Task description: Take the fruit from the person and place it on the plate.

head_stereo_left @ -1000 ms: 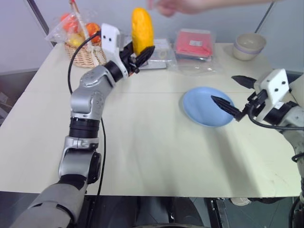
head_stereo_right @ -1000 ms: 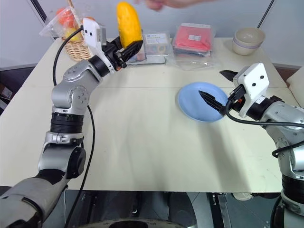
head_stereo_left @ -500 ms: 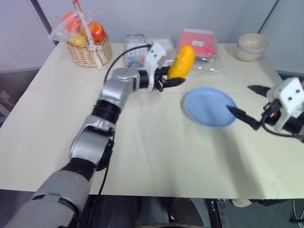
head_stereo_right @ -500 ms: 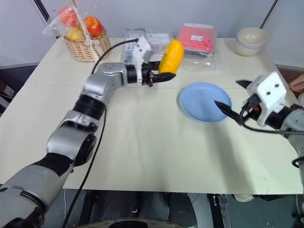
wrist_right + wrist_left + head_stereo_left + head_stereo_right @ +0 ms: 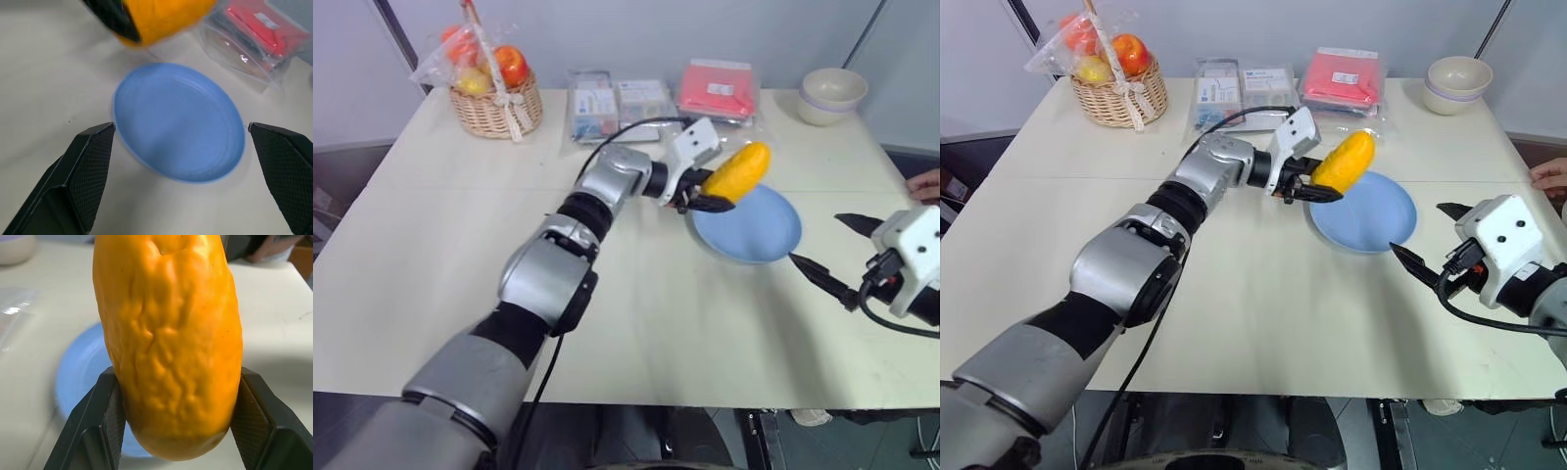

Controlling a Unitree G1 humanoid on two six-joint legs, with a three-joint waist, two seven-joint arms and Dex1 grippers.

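One second of travel separates the fruit's earlier position from its present one: it was high at the upper centre of the head view, just below the person's hand, and the fruit [image 5: 1339,163] now hangs over the far-left rim of the plate [image 5: 1381,220], right of centre in the frame. The left claw [image 5: 1315,188] stays clamped on the fruit's lower end, one black finger on each side, as the left wrist view confirms. The fruit is tilted, its free end pointing up and to the right, and is not yet resting on the plate.

The right claw [image 5: 847,255] stands apart, holding nothing, and has drawn back toward the right edge of the frame, clear of the plate. A person's hand [image 5: 925,184] shows at the far right edge.

Judgement: handover is complete; transport is nearly finished. Remaining steps are lowering over the plate centre and release.
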